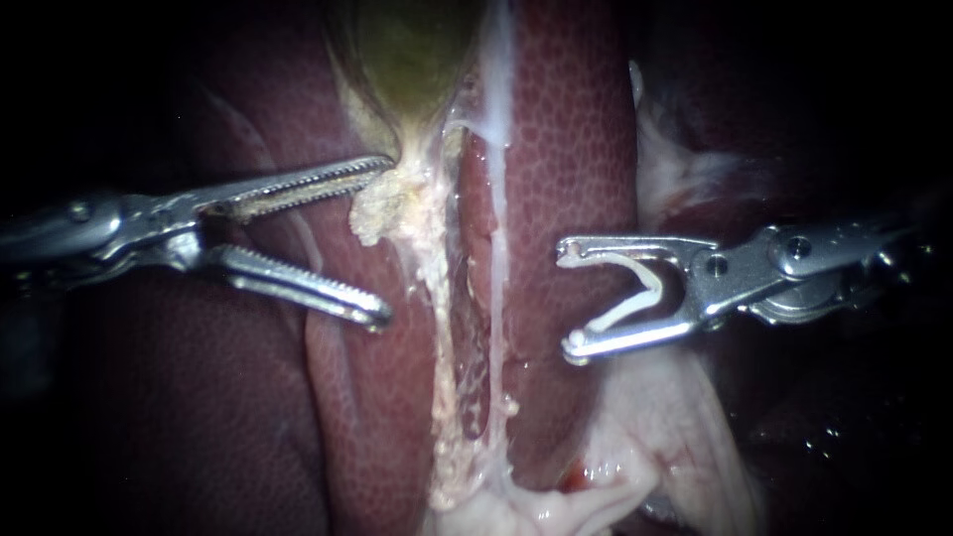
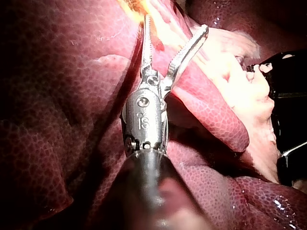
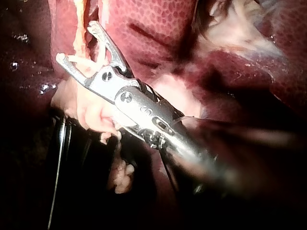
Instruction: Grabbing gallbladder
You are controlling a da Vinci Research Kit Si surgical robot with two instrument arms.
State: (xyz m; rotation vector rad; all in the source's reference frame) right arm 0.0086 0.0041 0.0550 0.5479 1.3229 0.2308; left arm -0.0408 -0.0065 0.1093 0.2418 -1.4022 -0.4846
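The greenish gallbladder (image 1: 412, 60) narrows into a pale yellow, crumbly neck (image 1: 397, 208). My left instrument (image 1: 382, 240) holds its serrated jaws wide open beside that neck. The upper jaw's tip touches the pale tissue and the lower jaw lies over the liver (image 1: 566, 149). In the left wrist view the left instrument (image 2: 176, 24) grips nothing. My right instrument (image 1: 571, 298) stands apart to the right. Its jaws carry a white clip (image 1: 635, 298) between them, which the right wrist view shows at the tip of this instrument (image 3: 76, 41).
From the neck a yellowish strand (image 1: 442, 337) and a white tube (image 1: 496, 199) run down over the liver to pale fatty tissue (image 1: 635, 437). More whitish tissue (image 1: 675, 169) lies above the right instrument.
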